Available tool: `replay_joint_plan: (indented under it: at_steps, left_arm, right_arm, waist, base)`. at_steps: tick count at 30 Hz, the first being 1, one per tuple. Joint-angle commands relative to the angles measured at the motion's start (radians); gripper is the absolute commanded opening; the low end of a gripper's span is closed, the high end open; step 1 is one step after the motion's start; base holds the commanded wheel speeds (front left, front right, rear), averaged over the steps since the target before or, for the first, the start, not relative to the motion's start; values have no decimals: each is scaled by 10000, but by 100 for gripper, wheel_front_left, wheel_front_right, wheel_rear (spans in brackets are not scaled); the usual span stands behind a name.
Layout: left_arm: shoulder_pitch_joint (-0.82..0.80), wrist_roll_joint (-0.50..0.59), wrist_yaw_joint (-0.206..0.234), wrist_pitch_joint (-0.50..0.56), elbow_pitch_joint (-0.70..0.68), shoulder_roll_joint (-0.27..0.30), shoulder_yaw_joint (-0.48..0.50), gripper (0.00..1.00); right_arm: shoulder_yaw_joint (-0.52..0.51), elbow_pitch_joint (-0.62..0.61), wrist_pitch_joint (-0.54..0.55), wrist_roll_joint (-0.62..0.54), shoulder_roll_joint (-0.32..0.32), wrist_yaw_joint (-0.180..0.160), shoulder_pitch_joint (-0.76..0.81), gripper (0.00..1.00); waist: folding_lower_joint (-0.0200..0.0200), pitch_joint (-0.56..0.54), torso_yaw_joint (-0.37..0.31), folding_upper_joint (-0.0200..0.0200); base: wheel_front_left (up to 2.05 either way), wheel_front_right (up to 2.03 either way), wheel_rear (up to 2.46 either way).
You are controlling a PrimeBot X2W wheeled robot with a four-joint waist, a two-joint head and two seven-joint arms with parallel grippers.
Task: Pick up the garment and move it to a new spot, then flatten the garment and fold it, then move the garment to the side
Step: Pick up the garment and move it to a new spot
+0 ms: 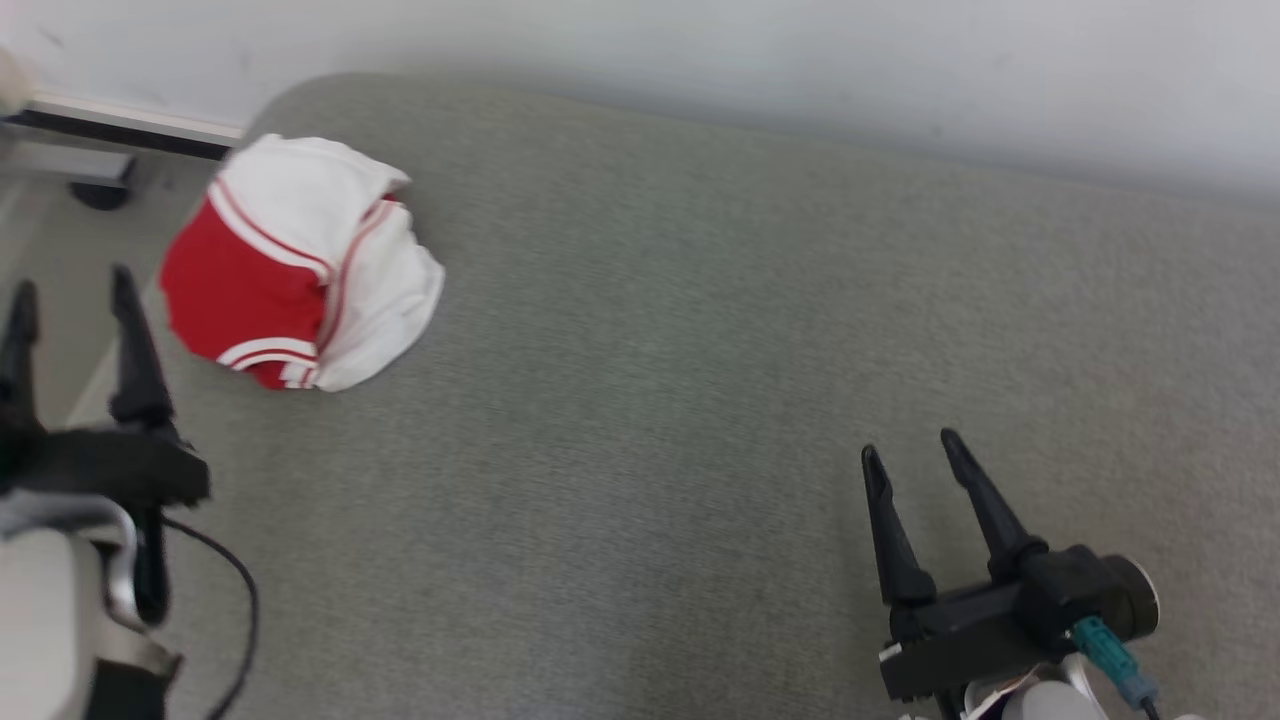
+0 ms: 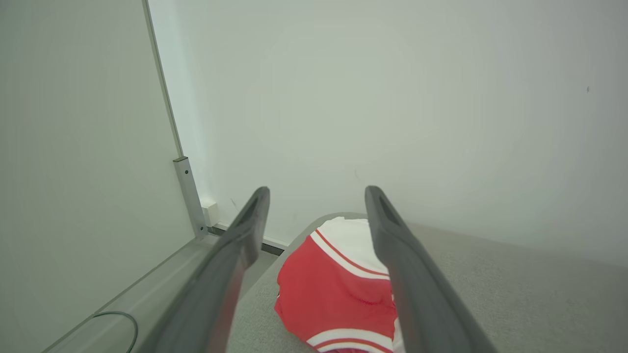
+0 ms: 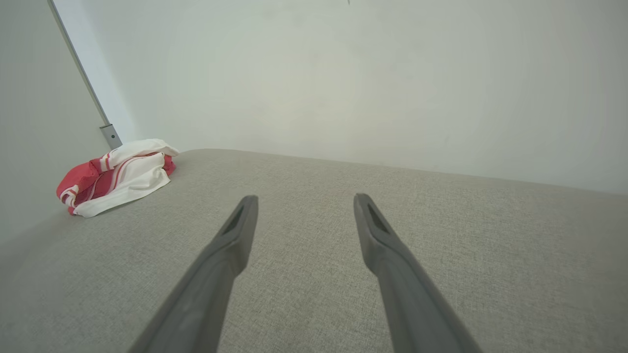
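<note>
garment (image 1: pixel 300 265): red/white w/ stripes, lying crumpled in a heap at far-left corner of the surface (image 1: pixel 650 380), right by its left edge. Not flattened, not folded.
surface: grey woven fabric, rounded far-left corner.
L fingers (image 1: pixel 133 360): standing wide apart, gripping nothing. Hovering at left edge of the surface, just on the near side of garment, not touching it. Tips pointing twd far edge. In L wrist view, garment is showing between the two fingers, beyond them.
R fingers (image 1: pixel 890 530): spread wide, holding nothing. Hovering over near-right part of the surface, well apart from garment.
wall (image 1: pixel 800 60): pale, running along far edge of the surface.
</note>
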Motion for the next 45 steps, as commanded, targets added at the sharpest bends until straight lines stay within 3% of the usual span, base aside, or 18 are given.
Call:
replay_joint_plan:
  at_steps: [1,8,14,23,36,37,38,45]
  left_arm:
    - [-303,-106,-13,72,132,127,73,100]
    - [-1823,-559,-135,784,1399,1396,100,100]
    - [-2594,-994,-193,1656,2656,2202,34,100]
    - [-3239,-1713,-179,3561,4338,2866,80,100]
    - [-3524,-2464,-169,5934,5932,3201,-143,100]
    - [-3510,-2457,-169,5949,5942,3194,-247,80]
    - [-3486,-2470,-169,5847,5913,3188,-319,0]
    - [-3471,-2631,-170,5123,5643,3231,-842,0]
  right_arm:
    - [13,-79,-5,37,3,-29,-193,100]
    - [-10,-316,-5,350,8,-29,-746,100]
    - [31,-357,-5,533,10,-29,-908,100]
    - [-73,-539,-5,487,11,-29,-1028,100]
    - [-82,-614,-5,361,11,-29,-990,100]
    - [-91,-607,-6,348,11,-29,-975,100]
    - [-100,-596,-6,345,11,-29,-947,100]
    - [-42,-448,-6,335,10,-29,-737,100]
  waist:
    - [-2,1234,-1251,-2]
    - [-2,2085,-2352,-2]
    - [-2,2320,-2876,-2]
    - [-2,2468,-3144,-2]
    - [-2,2485,-3296,-2]
    - [-2,2464,-3290,-2]
    - [-2,2431,-3275,-2]
    - [-2,1940,-3055,-2]
  base:
    - [0,0,0]
    - [0,0,0]
    - [0,0,0]
    - [0,0,0]
    - [0,0,0]
    - [0,0,0]
    - [0,0,0]
    - [0,0,0]
